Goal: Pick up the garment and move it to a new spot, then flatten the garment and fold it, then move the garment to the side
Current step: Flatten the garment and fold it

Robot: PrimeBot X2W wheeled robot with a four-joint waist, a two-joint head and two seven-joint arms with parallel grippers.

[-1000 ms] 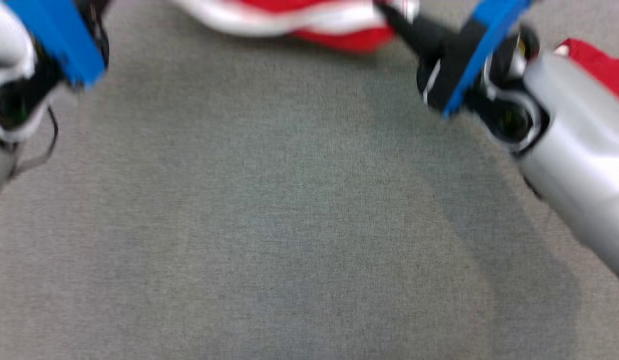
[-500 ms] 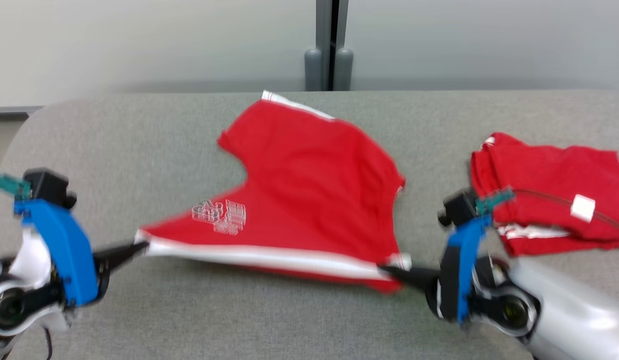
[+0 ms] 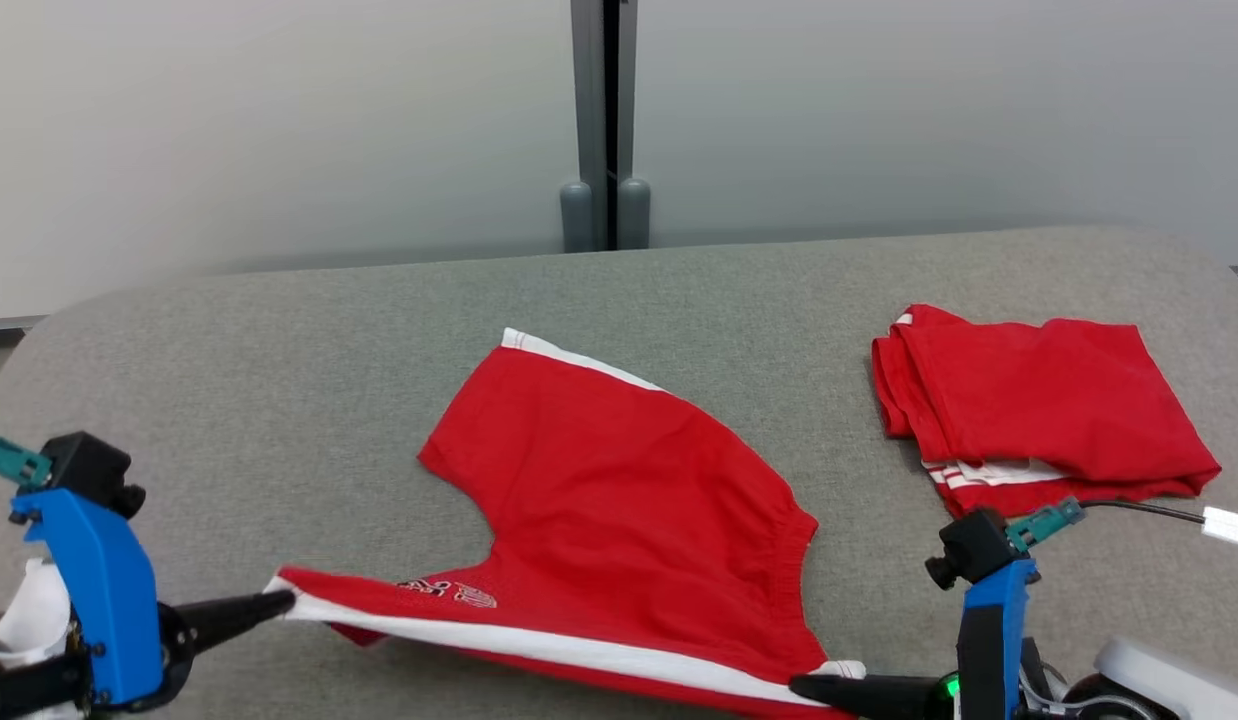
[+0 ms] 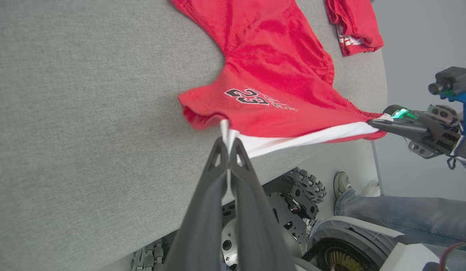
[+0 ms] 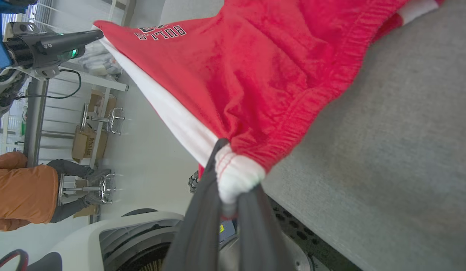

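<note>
Red shorts with white side stripes and a "23 Bulls" print lie spread on the grey table, their near edge stretched taut between my grippers. My left gripper is shut on the white-striped leg hem at the lower left, as the left wrist view shows. My right gripper is shut on the white waistband corner at the lower right; in the right wrist view that bunched corner sits between its fingers. The held edge hangs near the table's front edge.
A second red garment lies folded at the table's right. A grey wall with a post stands behind the table. A person's shoe and jeans leg are beside my base; another person in orange stands farther off.
The head camera has tilted up, so the table's back part and the wall came into view. Both grippers have drawn the shorts' held edge toward the front of the table, still shut on it.
</note>
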